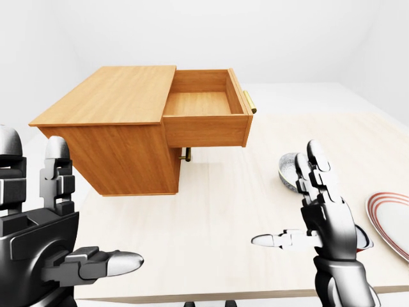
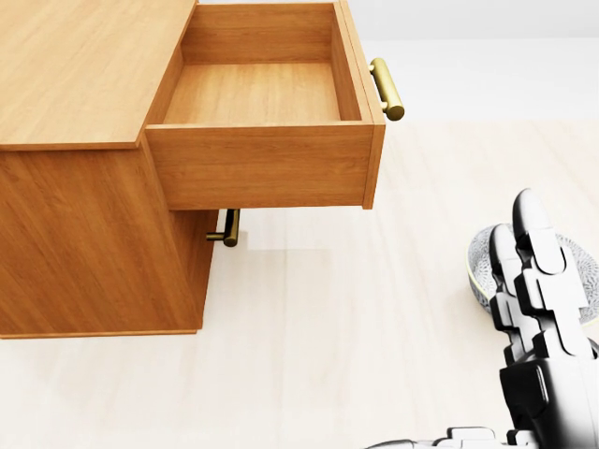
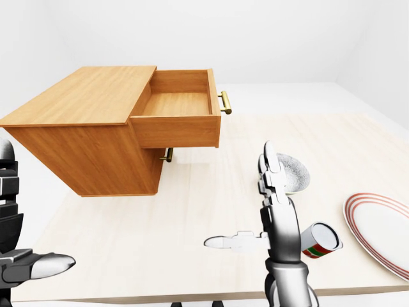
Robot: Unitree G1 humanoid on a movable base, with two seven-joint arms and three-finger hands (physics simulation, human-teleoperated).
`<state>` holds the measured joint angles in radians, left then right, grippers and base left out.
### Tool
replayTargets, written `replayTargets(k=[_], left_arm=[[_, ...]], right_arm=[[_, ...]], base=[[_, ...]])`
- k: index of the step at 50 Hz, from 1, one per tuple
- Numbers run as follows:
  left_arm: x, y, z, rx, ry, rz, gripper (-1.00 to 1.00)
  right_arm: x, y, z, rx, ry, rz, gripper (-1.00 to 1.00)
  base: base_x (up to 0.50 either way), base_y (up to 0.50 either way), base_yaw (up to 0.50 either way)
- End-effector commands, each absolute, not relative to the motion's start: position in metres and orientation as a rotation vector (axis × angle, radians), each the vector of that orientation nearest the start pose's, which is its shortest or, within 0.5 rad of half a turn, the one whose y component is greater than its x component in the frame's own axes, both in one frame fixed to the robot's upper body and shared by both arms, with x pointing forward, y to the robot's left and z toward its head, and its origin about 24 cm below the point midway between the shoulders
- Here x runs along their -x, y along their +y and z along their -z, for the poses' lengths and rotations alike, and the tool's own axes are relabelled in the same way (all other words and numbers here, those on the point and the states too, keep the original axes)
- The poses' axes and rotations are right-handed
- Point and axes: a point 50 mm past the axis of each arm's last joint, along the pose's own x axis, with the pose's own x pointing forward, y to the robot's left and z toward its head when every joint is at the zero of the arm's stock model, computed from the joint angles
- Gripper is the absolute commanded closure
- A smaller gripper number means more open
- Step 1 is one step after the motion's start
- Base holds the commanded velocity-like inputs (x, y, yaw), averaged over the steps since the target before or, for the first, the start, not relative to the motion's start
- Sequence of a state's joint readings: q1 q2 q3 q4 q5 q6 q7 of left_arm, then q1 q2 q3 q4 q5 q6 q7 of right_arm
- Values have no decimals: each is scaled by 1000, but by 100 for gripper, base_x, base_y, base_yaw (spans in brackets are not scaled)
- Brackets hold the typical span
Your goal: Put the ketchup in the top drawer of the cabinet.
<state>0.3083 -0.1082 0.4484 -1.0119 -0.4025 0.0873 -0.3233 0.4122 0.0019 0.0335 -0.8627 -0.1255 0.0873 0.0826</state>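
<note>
Right-eye view: the ketchup (image 3: 321, 241) lies on its side just right of the open, empty right hand (image 3: 271, 211).

Pale, light-wood counter (image 1: 223, 217) filling the lower scene, faint grain running near to far, near edge visible at the bottom of both eye views. Plain white walls (image 1: 268, 32) behind and to both sides, meeting softly at far corners. White floor (image 3: 281, 96) beyond the far counter edge. Even, diffuse light, soft shadows only. No more furniture to be made out.
</note>
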Motion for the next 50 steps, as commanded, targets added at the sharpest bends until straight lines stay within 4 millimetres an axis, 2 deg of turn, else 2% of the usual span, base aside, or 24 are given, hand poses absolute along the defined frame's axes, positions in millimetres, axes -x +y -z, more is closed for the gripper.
replayTargets(k=[1, 6, 11, 14, 18, 23, 28, 39, 45, 50], left_arm=[[-128, 208, -196, 48, -688, -39, -100], [-128, 208, -195, 48, -687, -39, -100], [-132, 208, -194, 51, -679, -39, -100], [-133, 206, -192, 53, -665, -34, -100], [-133, 205, -190, 52, -656, -31, -100], [-133, 206, -190, 51, -654, -31, -100], [-133, 207, -190, 50, -656, -35, -100], [-133, 207, -192, 50, -663, -37, -100], [-132, 209, -193, 47, -673, -45, -100], [-133, 209, -192, 48, -666, -45, -100]], right_arm=[[-157, -160, -149, 117, -367, 16, -98], [-156, -162, -149, 111, -370, 30, -98], [-145, -165, -154, 101, -374, 31, -98], [-140, -171, -153, 97, -359, 38, -99], [-126, -181, -170, 168, -412, 59, -98], [-115, -196, -167, 236, -354, 69, -98], [-100, -214, -166, 217, -313, 84, -98], [-78, -240, -177, 347, -283, 109, -98], [-73, -246, -178, 509, -220, 107, -98], [-67, -258, -189, 606, -244, 227, -98]], base=[[50, 0, 0], [18, 0, 0], [0, 0, 0], [0, 0, 0], [0, 0, 0], [0, 0, 0], [0, 0, 0], [0, 0, 0], [0, 0, 0], [0, 0, 0]])
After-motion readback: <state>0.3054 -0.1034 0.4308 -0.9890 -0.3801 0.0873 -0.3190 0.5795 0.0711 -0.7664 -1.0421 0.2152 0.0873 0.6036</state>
